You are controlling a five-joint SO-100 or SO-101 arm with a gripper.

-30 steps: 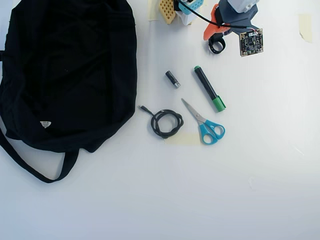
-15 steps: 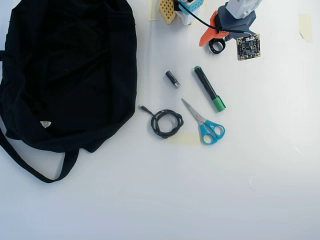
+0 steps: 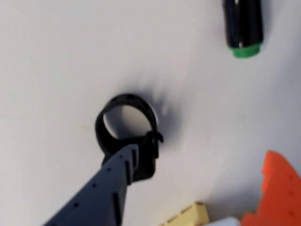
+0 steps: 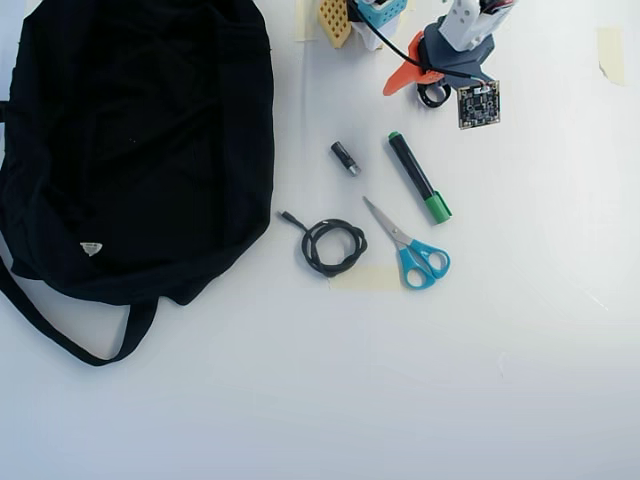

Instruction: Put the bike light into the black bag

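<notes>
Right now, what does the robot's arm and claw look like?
The claw has two different fingers: a dark grey one dotted with small holes and a bright orange one. Seen from overhead, the arm is grey and white, with a black cable looping along it, a small bare circuit board hanging off the wrist, and the yellow and light blue claw of a second arm beside it.
</notes>
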